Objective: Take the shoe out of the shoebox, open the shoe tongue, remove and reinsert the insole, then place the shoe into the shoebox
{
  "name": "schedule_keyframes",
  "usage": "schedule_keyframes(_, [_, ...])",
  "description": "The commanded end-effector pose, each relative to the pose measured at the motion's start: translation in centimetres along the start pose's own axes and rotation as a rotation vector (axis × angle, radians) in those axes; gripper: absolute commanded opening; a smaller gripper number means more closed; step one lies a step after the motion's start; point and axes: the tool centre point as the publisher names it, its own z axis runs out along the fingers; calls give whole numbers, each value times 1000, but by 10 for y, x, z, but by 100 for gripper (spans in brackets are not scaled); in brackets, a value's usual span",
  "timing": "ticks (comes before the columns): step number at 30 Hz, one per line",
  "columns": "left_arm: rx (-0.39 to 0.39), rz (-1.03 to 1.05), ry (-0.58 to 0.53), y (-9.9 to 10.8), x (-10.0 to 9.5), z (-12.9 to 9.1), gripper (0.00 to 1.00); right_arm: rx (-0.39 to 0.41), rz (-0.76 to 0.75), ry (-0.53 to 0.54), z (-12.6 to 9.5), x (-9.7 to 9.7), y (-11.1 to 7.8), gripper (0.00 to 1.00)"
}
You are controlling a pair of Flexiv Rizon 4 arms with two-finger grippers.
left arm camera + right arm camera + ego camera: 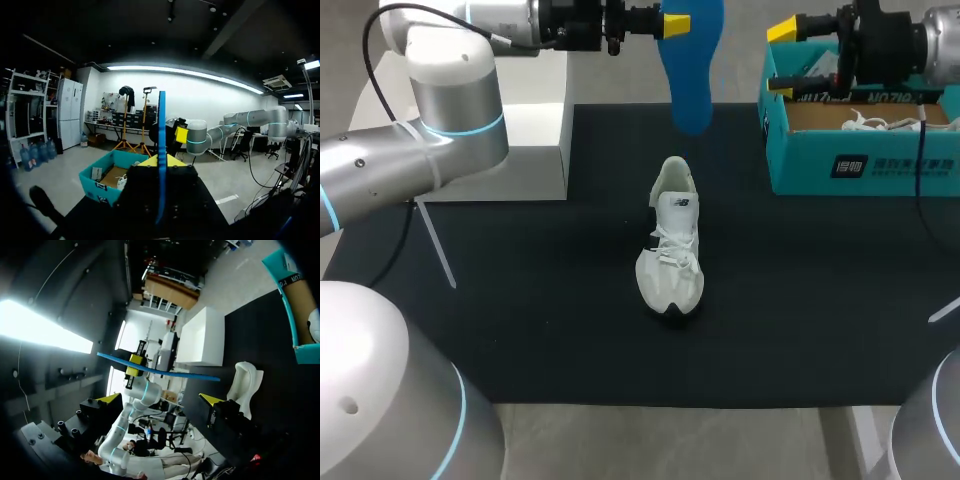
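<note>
Found clamped in left gripper (672, 25): blue insole (690, 70), aloft beyond the heel of white sneaker (672, 245). Sneaker upright mid black mat (520, 320), apart from teal shoebox (860, 150). Right gripper (780, 58) spread wide at shoebox end.

A black mat (550, 320) is spread over the table (670, 440), and a white block (535, 140) is set against the mat's far left corner.
</note>
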Motion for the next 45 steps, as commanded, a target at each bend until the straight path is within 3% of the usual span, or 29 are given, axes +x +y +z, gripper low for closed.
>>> schedule_keyframes(1, [155,948,-30,-3,-3,13,0,-1,1,-1,1,0,0,100])
schedule_keyframes(5, [203,1109,-31,-9,-2,15,0,-1,1,-1,1,0,0,100])
schedule_keyframes(22, [203,1109,-31,-9,-2,15,0,-1,1,-1,1,0,0,100])
schedule_keyframes(29, [262,1841,19,-13,-25,15,0,-1,1,-1,1,0,0,100])
schedule_keyframes(42, [262,1841,19,-13,-25,15,0,-1,1,-1,1,0,0,100])
schedule_keyframes(45, [205,1825,11,-7,-24,17,0,-1,1,-1,1,0,0,100])
